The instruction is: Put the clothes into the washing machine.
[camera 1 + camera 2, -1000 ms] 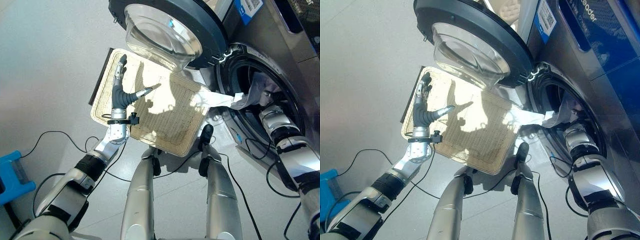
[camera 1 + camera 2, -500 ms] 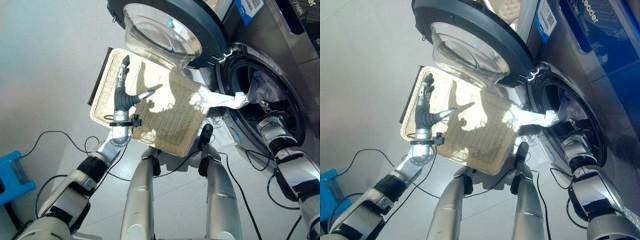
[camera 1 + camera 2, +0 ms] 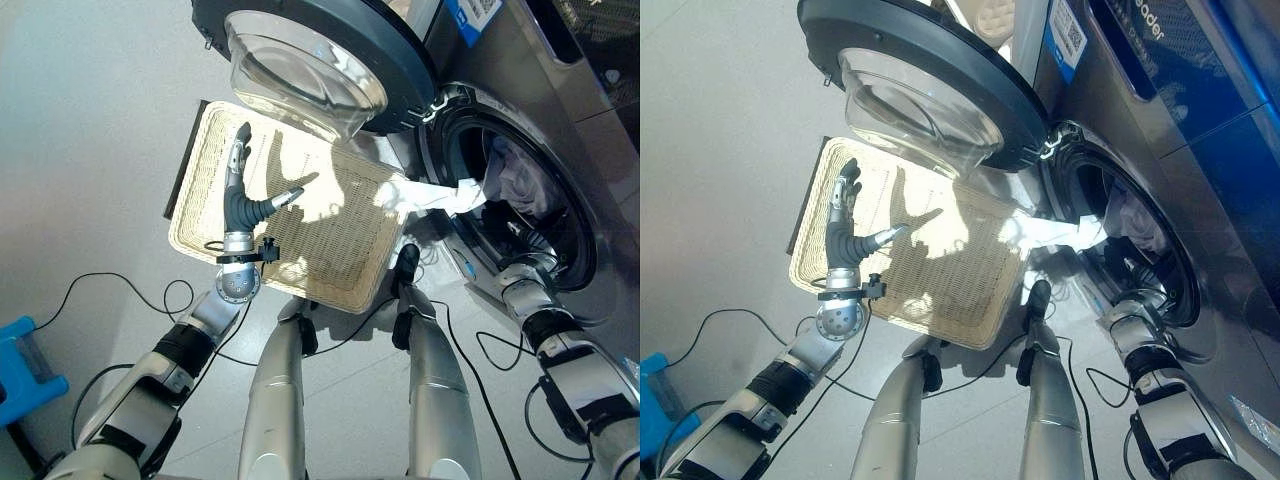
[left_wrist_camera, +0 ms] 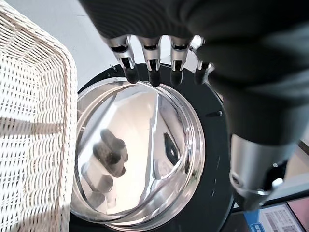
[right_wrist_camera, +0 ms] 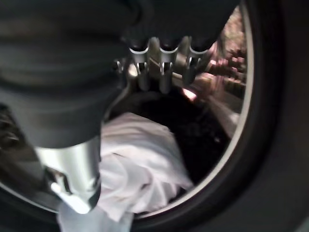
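White clothes (image 3: 520, 185) sit bunched in the washing machine drum (image 3: 545, 215), one sleeve trailing over the rim onto the wicker basket (image 3: 200, 215). Since a second ago the right hand (image 5: 161, 63) has drawn back a little inside the opening, fingers straight and empty. That trailing sleeve likely needs tucking in. Left hand (image 3: 245, 195) hovers spread over the basket, which holds nothing else.

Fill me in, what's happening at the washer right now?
The washer door is open, and white clothes sit in the drum, one piece trailing over the rim toward the wicker basket. The right hand is at the drum mouth with straight fingers, holding nothing. The left hand hovers open over the basket.
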{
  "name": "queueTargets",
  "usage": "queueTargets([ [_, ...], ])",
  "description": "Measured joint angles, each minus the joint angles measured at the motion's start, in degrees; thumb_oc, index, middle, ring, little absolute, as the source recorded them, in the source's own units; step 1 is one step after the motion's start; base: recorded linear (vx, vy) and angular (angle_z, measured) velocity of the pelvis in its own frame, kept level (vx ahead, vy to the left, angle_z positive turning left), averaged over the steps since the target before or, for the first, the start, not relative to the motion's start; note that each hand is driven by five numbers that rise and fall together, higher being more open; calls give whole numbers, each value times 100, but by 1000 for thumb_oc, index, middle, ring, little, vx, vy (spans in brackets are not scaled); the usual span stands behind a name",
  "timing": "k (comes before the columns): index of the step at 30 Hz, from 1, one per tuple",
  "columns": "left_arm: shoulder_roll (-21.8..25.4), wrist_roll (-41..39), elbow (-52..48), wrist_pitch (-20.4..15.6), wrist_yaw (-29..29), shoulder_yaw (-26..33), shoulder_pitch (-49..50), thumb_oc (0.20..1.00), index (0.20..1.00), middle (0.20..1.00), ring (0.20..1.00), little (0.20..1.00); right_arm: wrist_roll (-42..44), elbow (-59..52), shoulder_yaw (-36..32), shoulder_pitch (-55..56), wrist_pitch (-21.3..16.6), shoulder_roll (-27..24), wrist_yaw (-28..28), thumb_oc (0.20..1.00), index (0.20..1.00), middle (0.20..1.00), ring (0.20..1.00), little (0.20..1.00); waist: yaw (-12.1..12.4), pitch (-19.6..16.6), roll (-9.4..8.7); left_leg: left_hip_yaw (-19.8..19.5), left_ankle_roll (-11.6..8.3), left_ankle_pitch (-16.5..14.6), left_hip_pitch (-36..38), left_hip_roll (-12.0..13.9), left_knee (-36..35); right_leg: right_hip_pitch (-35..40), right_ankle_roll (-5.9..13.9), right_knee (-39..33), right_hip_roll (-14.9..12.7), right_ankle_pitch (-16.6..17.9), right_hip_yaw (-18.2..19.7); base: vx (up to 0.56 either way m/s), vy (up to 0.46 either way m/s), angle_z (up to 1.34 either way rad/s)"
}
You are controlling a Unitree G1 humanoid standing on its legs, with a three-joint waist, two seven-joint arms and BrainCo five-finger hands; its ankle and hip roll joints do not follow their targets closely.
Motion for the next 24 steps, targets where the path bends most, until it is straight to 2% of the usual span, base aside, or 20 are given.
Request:
queueTargets([
  [7, -35, 274, 28, -41, 116, 25, 206, 1000, 1000, 1000, 1000, 1000, -1245, -173, 463, 272, -154, 125, -331, 1000, 1000, 1000, 1000, 1000, -170, 1, -7, 50, -16, -13, 0, 12, -48, -36, -12, -39, 29, 7, 38, -3, 1, -3],
  [11, -35, 275, 28, -100, 156, 26, 195, 1000, 1000, 1000, 1000, 1000, -1554, -161, 553, 318, -233, 128, -337, 1000, 1000, 1000, 1000, 1000, -177, 1, -7, 61, -22, -16, 4, 21, -54, -36, -13, -51, 39, 8, 42, -1, -1, -1],
  [14, -51, 276, 91, -134, 238, 24, 153, 1000, 1000, 1000, 1000, 1000, -2407, -148, 1120, 272, -210, 105, -342, 1000, 1000, 1000, 1000, 1000, -198, 0, -9, 66, -23, -15, 6, 24, -66, -37, -15, -62, 42, 10, 42, -20, -23, 0],
  [15, -51, 276, 91, -134, 238, 24, 153, 1000, 1000, 1000, 1000, 1000, -2407, -148, 1120, 272, -210, 105, -342, 1000, 1000, 1000, 1000, 1000, -198, 0, -9, 66, -23, -15, 6, 24, -66, -37, -15, -62, 42, 10, 42, -33, -63, -1],
  [16, -84, 276, 211, -137, 255, 21, 89, 1000, 1000, 1000, 1000, 1000, -2784, -82, 1356, 199, -235, 108, -257, 1000, 1000, 1000, 1000, 1000, -196, 0, -9, 66, -23, -15, 6, 26, -65, -38, -17, -67, 45, 12, 41, -22, -50, 0],
  [21, -119, 276, 422, -135, 253, 2, 26, 1000, 1000, 1000, 1000, 1000, -3042, 128, 1670, -10, -232, 86, -31, 1000, 1000, 1000, 1000, 1000, -145, -2, -12, 64, -25, -14, 5, 30, -67, -38, -18, -70, 48, 12, 36, -15, -41, 0],
  [22, -151, 275, 541, -124, 174, -51, 20, 1000, 1000, 1000, 1000, 1000, -3264, 519, 1989, -290, -239, 85, 258, 1000, 1000, 1000, 1000, 1000, -118, -2, -12, 61, -26, -14, -1, 34, -75, -38, -18, -81, 49, 12, 27, -27, -65, 1],
  [24, -151, 276, 542, -124, 158, -59, 20, 1000, 1000, 1000, 1000, 1000, -3266, 526, 1986, -313, -235, 85, 309, 1000, 1000, 1000, 1000, 1000, -103, -2, -12, 59, -26, -13, -2, 32, -79, -38, -18, -85, 47, 12, 25, -18, -48, 1],
])
